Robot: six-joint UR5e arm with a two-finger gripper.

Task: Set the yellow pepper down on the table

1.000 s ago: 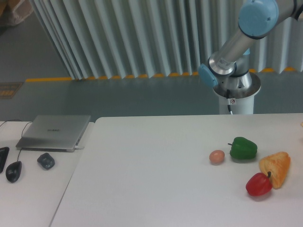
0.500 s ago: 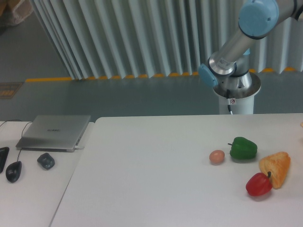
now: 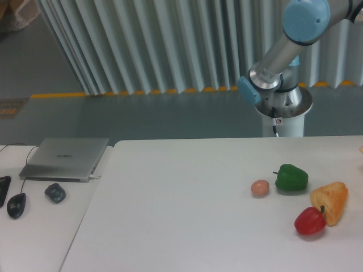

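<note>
on my white counter (image 3: 170, 204) lie, left to right, an egg (image 3: 260, 187), a green pepper (image 3: 291, 177), a red pepper (image 3: 309, 221) touching an orange-yellow wedge (image 3: 331, 201). no yellow pepper shows; my hand is out of view, so i cannot tell its opening.

The jaws are out of frame; green pepper (image 3: 291, 177), egg (image 3: 260, 187) and red pepper (image 3: 309, 221) lie on the worktop (image 3: 176, 209).

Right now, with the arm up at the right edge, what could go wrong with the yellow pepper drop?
1. Neither the yellow pepper nor the jaws are in frame, so grip can't be confirmed.
2. The green pepper, egg, red pepper and orange wedge crowd the table at right; a drop there may knock them.
</note>
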